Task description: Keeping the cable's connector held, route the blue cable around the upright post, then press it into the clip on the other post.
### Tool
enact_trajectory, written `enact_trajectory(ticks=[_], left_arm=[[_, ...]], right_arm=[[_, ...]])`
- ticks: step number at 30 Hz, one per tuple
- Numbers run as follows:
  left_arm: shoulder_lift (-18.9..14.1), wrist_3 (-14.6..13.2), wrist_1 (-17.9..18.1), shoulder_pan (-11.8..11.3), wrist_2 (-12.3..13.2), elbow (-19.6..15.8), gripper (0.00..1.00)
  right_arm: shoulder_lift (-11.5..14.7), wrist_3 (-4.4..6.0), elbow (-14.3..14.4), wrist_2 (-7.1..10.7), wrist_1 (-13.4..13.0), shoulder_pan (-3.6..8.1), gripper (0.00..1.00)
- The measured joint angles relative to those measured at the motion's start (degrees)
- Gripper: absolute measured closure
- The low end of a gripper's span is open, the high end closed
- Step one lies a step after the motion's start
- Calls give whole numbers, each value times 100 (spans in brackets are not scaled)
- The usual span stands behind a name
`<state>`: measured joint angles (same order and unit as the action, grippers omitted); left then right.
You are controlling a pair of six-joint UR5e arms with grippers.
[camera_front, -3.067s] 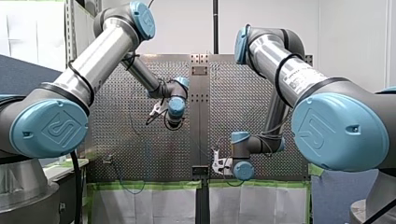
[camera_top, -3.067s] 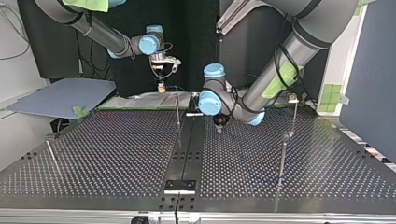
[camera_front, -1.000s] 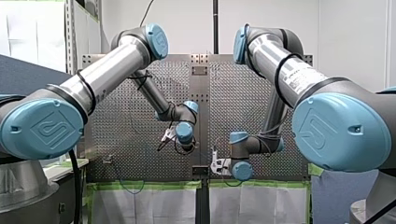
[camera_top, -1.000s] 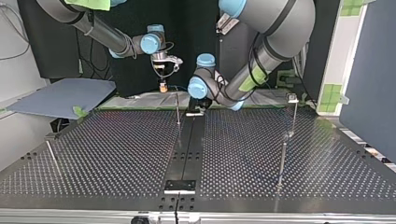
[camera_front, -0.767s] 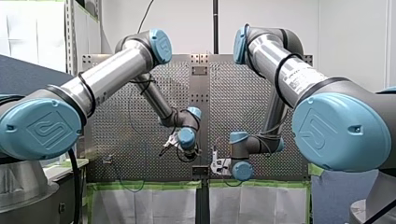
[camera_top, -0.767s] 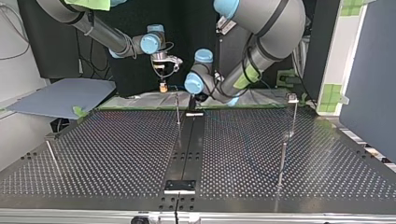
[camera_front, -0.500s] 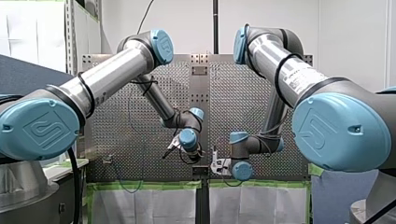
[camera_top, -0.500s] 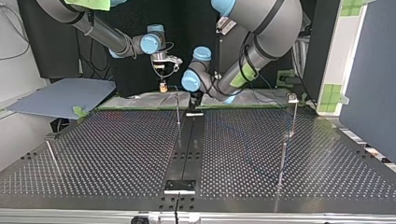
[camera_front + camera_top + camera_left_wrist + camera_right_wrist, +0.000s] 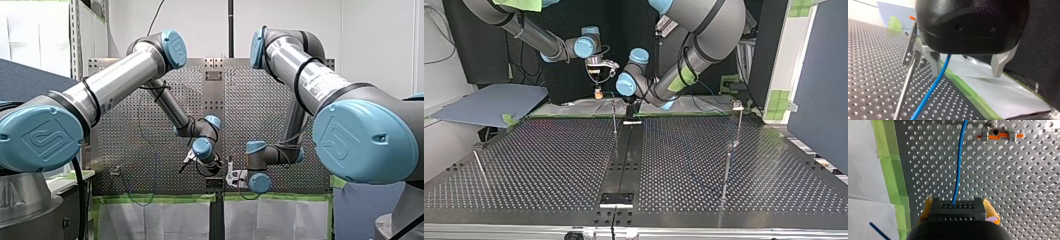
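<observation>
Holding the connector [image 9: 957, 206] clamped in my right gripper [image 9: 958, 208], I judge the blue cable [image 9: 959, 162] light, limp and slightly springy. My left gripper [image 9: 965, 72] stands open, with the cable passing through its gap, just beside a post [image 9: 906, 82]. Recommended hold: on the free run near the post, lightly, so the cable can slide.

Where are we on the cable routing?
Done: my right tool is shut on the connector, blue cable running ahead from it. In hand: my left tool is open, the cable hanging between its fingers beside the clip post. Left: the cable passes beside the orange clip, not in it; no wrap around a post shows yet.
</observation>
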<state>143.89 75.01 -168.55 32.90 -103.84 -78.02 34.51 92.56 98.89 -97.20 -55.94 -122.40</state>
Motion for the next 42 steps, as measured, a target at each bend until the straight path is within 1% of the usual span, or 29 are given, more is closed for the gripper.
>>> enact_trajectory(ticks=[4, 11, 16, 17, 18, 19, 20, 21, 22, 23, 24, 25, 27, 28, 33, 38, 42], left_arm=[[-4, 61, 18, 24, -59, 0, 0], [-4, 135, 22, 94, -265, 0, 0], [-2, 203, 46, 134, -293, 0, 0], [-2, 207, 53, 141, -298, 0, 14], [-2, 208, 61, 149, -304, 0, 14], [-2, 209, 65, 154, -307, 0, 25], [-3, 211, 66, 159, -306, 0, 42], [-4, 212, 66, 165, -306, 0, 42], [-3, 213, 66, 171, -309, 0, 54], [-3, 213, 66, 176, -313, 0, 73], [-5, 213, 67, 181, -317, 0, 73], [-4, 213, 67, 185, -323, 0, 85], [-2, 213, 67, 189, -349, 0, 85], [-1, 214, 67, 190, -361, 0, 100], [0, 261, 74, 198, -505, 0, 100], [0, 349, 99, 209, -572, 0, 100], [1, 477, 219, 242, -705, 0, 100]], right_arm=[[0, 0, 2, 4, -4, 7, 100], [-5, 0, 4, 8, -7, 9, 100], [-7, -3, 4, 8, -4, 9, 100], [-7, -4, 3, 8, -3, 9, 100], [-8, -5, 3, 8, -1, 9, 100], [-8, -6, 4, 8, 0, 9, 100], [-8, -7, 4, 8, 0, 9, 100], [-8, -7, 4, 8, 0, 9, 100], [-9, -8, 4, 8, -1, 10, 100], [-9, -8, 4, 8, -2, 9, 100], [-9, -8, 4, 8, -2, 9, 100], [-9, -8, 4, 8, -1, 9, 100], [-9, -9, 4, 8, 0, 9, 100], [-9, -9, 4, 8, 1, 9, 100], [-10, -28, 4, 8, 8, 9, 100], [-12, -47, 4, 8, 16, 9, 100], [-15, -65, 4, 4, 19, 10, 100]])
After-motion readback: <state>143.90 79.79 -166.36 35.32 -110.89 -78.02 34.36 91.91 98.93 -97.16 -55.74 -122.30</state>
